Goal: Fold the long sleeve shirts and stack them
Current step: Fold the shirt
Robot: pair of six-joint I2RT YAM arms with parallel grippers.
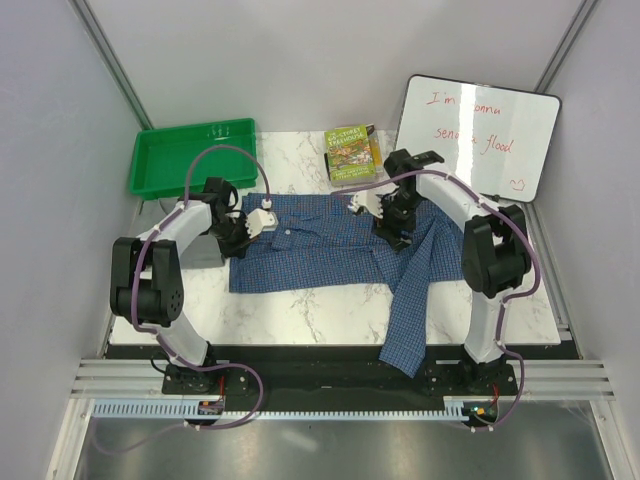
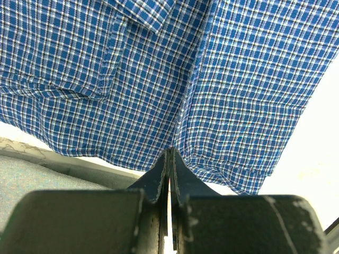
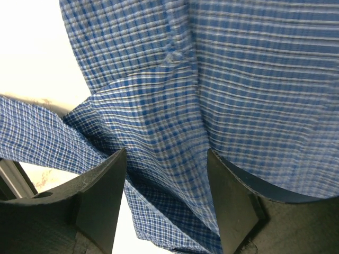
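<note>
Lies spread over the middle of a white marble-look table (image 1: pixel 300 310): blue shirt (image 1: pixel 310 245) of thin woven cloth, fine dark check crossed by pale lines, body a wide soft rectangle with low wrinkles. Trails one long sleeve toward 5 o'clock, narrowing and dropping over the near table edge. Pinches the shirt's 9 o'clock edge in the left claw (image 1: pixel 262 218), dark flat fingers pressed tight together, the cloth puckering into one sharp crease at their tips. Holds the right claw (image 1: pixel 362 203) wide above the shirt's body at about 3 o'clock, smooth dark wedge-shaped fingers (image 3: pixel 100 196) well apart, rumpled checked cloth lying between them, not clamped. Shows at 9 o'clock of the blue cloth a patch of plain matte grey shirt (image 1: pixel 203 253), mostly hidden under the left arm. Carries at 10 o'clock a shallow glossy green plastic tray (image 1: pixel 190 160) with a raised rim, at 12 o'clock a small thick book (image 1: pixel 352 155) with a green cover, at 1 o'clock a round-cornered whiteboard (image 1: pixel 470 150), tilted, with red handwriting.
</note>
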